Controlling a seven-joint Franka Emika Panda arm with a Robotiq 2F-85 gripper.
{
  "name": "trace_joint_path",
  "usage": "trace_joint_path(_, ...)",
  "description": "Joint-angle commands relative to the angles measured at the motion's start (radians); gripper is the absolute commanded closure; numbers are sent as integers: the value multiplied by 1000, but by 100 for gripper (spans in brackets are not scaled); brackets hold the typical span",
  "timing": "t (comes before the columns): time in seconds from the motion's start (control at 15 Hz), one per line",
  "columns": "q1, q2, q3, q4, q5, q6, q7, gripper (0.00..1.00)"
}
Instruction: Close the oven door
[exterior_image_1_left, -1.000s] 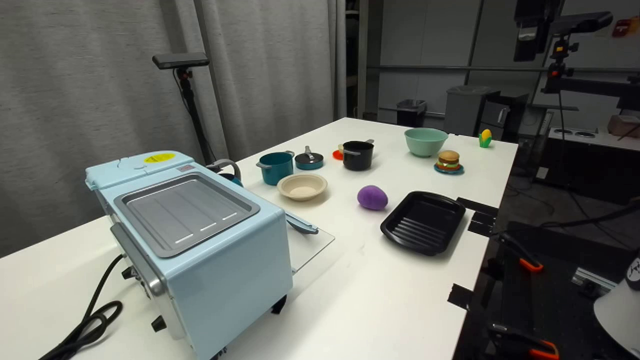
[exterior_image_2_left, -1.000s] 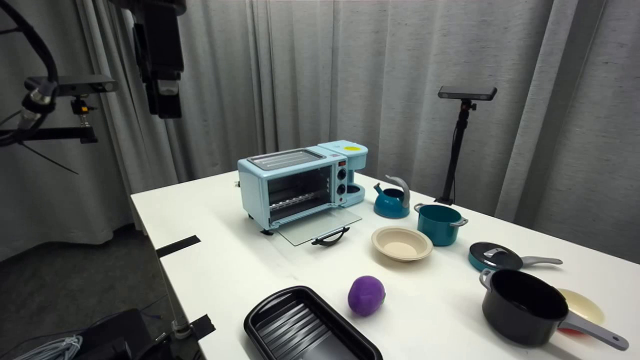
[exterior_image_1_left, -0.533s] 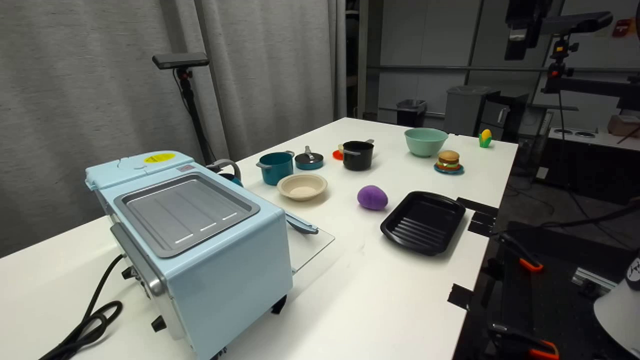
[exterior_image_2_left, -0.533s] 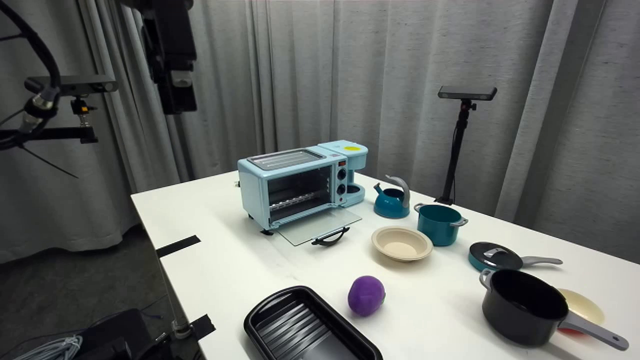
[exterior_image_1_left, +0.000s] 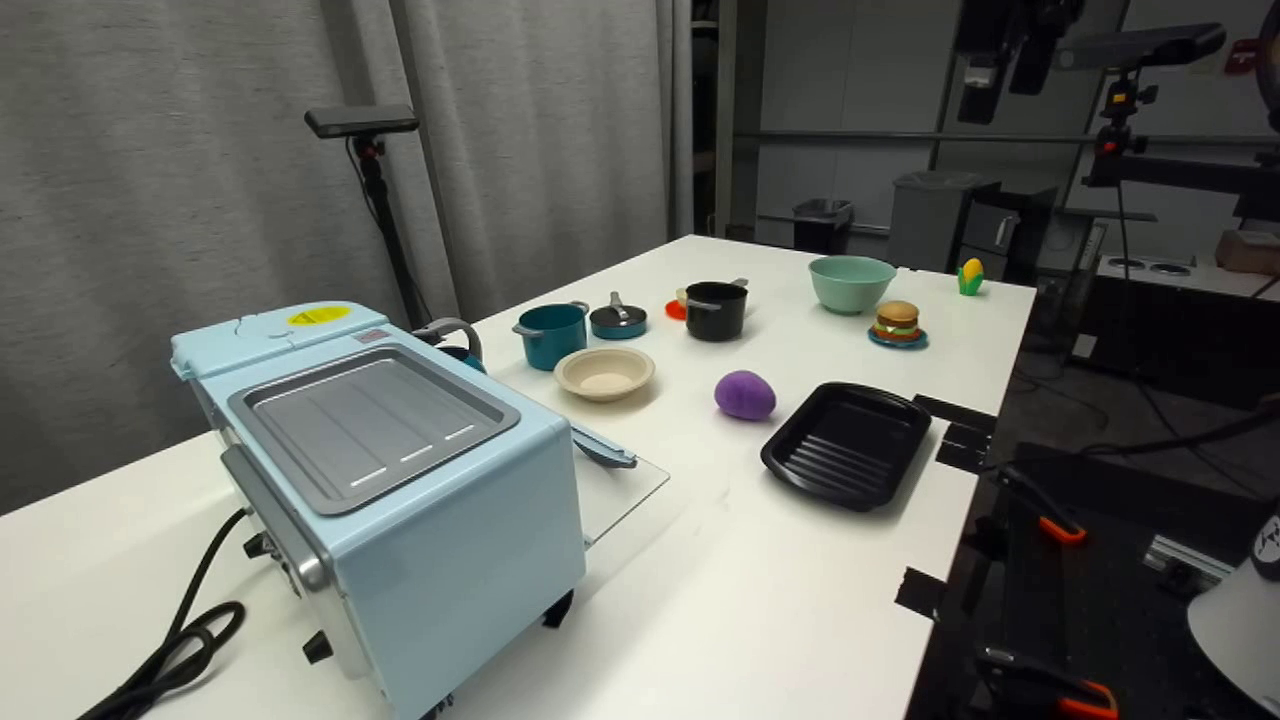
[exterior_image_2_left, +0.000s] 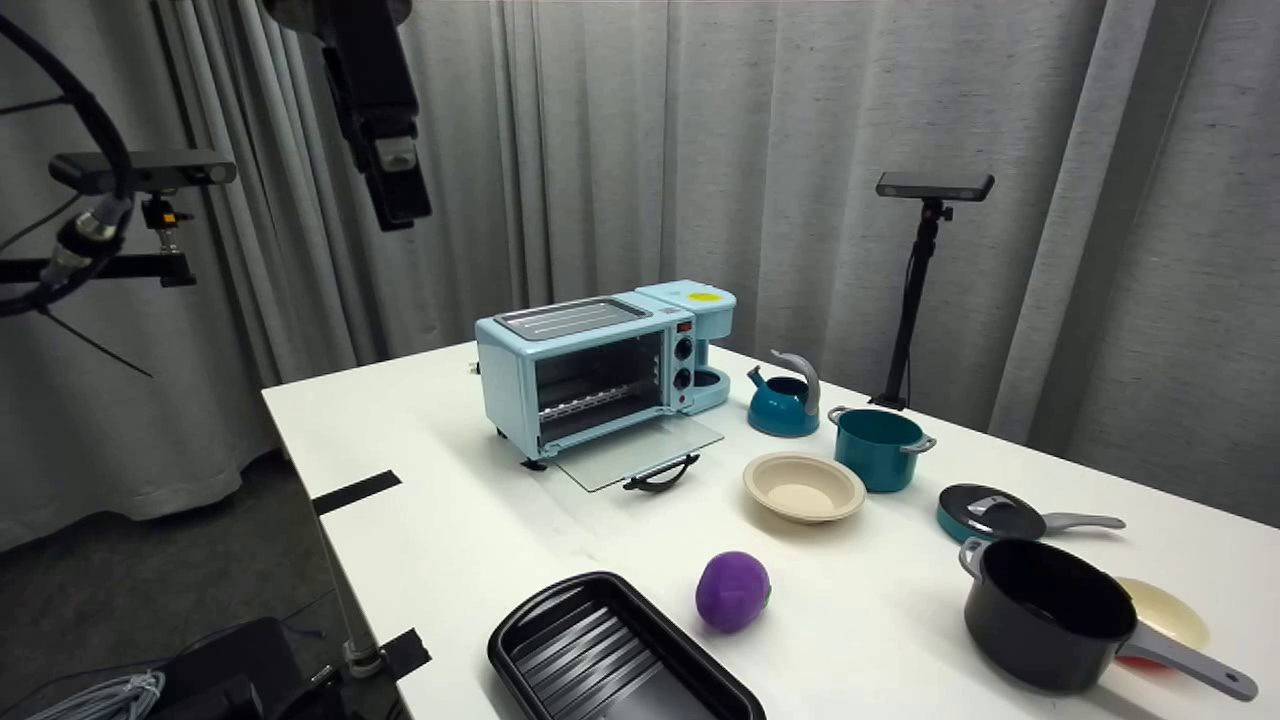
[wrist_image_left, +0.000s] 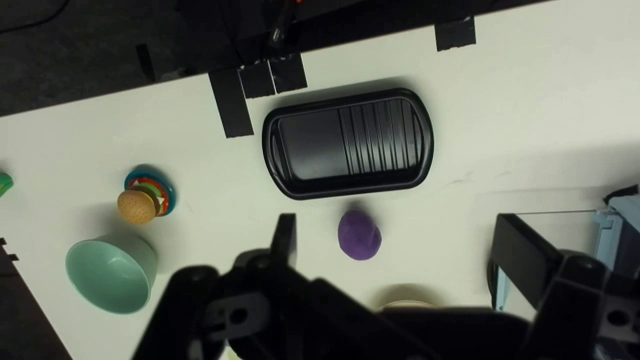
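The light blue toaster oven (exterior_image_2_left: 508, 390) stands on the white table and also shows from behind in an exterior view (exterior_image_1_left: 460, 570). Its glass door (exterior_image_2_left: 630, 452) is folded down flat and open at the front, with a black handle (exterior_image_2_left: 662, 476) along its outer edge. In the wrist view the door (wrist_image_left: 567, 227) and handle (wrist_image_left: 492, 285) are partly hidden behind the right finger. My gripper (wrist_image_left: 396, 220) is open and empty. It hangs high above the table, well away from the door, and shows in both exterior views (exterior_image_1_left: 1003, 95) (exterior_image_2_left: 402, 215).
A black baking tray (exterior_image_2_left: 600, 640), a purple eggplant (exterior_image_2_left: 733, 592) and a beige bowl (exterior_image_2_left: 803, 490) lie in front of the oven. A kettle (exterior_image_2_left: 783, 405), a teal pot (exterior_image_2_left: 878, 455) and a black saucepan (exterior_image_2_left: 1045, 620) stand farther along. A green bowl (exterior_image_1_left: 850, 285) and burger (exterior_image_1_left: 896, 322) are beyond.
My gripper has moved sideways and tilted slightly, staying high; it shifts left in an exterior view and right in another. The oven, its door and the other objects have not moved.
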Motion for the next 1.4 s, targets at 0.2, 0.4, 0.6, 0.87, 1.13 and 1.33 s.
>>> trace_joint_path(0.2, -2, 7, -1, 27, 24, -157, -31, 0)
trace_joint_path(0.4, -8, 1, 5, 7, 19, -127, -14, 0)
trace_joint_path(0.6, -8, 2, 5, 7, 19, -128, -14, 0)
trace_joint_path(0.87, -5, 4, 0, 9, 30, -133, -17, 0)
trace_joint_path(1.13, -6, 19, -1, 21, 60, -184, -10, 0)
trace_joint_path(1.33, -11, 20, 4, 20, 65, -198, 3, 0)
